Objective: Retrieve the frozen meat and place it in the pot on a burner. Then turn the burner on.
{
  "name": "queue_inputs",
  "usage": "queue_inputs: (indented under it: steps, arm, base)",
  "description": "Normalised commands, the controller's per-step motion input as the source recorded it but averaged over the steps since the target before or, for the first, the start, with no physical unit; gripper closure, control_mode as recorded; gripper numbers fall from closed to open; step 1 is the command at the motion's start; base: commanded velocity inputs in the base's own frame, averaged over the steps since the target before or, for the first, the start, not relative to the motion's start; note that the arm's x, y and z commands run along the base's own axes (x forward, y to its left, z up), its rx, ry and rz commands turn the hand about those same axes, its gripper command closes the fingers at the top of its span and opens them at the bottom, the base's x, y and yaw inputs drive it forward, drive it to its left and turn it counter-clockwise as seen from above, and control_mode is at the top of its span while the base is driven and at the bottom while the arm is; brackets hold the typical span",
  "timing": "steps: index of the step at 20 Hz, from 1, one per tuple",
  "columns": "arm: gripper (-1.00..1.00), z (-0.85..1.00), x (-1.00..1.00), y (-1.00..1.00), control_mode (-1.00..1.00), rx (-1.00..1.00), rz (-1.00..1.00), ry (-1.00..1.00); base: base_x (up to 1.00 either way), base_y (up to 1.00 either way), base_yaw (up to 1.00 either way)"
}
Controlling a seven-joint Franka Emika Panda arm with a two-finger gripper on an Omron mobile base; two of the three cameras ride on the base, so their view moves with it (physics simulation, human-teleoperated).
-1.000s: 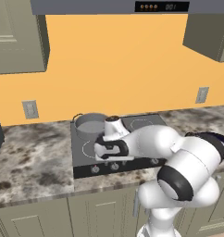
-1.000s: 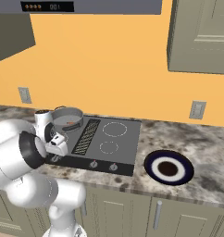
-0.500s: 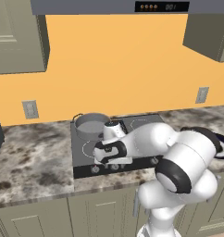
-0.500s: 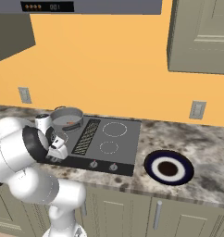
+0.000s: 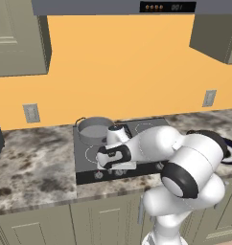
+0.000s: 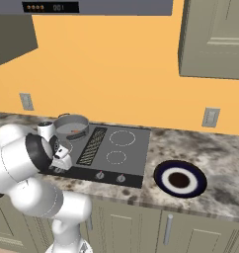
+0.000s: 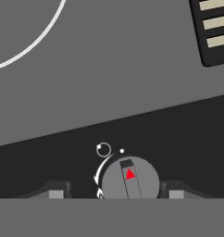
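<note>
The wide grey pot [image 5: 94, 129] [image 6: 71, 125] stands on the back left burner of the dark cooktop [image 5: 149, 128] [image 6: 122, 150]. A small reddish piece, the meat [image 6: 76, 131], lies inside it. My gripper [image 5: 111, 166] [image 6: 58, 166] [image 7: 115, 192] points down at the cooktop's front control strip, in front of the pot. In the hand view a round grey knob [image 7: 130, 178] with a red triangle sits between my two fingers [image 7: 56, 190], which stand apart on either side of it. The gripper is open and holds nothing.
More knobs [image 6: 99, 175] line the front strip to the right. A dark blue plate [image 6: 180, 179] lies on the marbled counter [image 5: 31, 165] right of the cooktop. A vent grille [image 7: 214, 28] and a white burner ring [image 7: 30, 42] lie beyond the knob.
The hand has come down and slightly forward from above the front left burner to the control strip. The pot has not moved.
</note>
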Motion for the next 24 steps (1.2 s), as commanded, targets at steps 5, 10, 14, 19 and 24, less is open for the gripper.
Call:
queue_inputs:
  steps: [5,10,14,19,24]
  arm:
    - [1.0,-0.16,0.0,-0.23,-1.0,0.0,0.0,0.0]
    - [1.0,-0.27,0.0,-0.41,-1.0,-0.02,0.05,0.0]
    - [1.0,-0.4,0.0,-0.08,-1.0,-0.15,0.16,0.03]
    - [1.0,-0.36,0.0,-0.05,-1.0,-0.04,0.34,0.11]
    - [1.0,-0.34,-0.06,-0.1,-1.0,0.0,0.39,0.03]
  base:
    - [0.0,0.0,0.0]
    - [0.0,0.0,0.0]
    - [0.0,0.0,0.0]
    - [0.0,0.0,0.0]
    - [0.0,0.0,0.0]
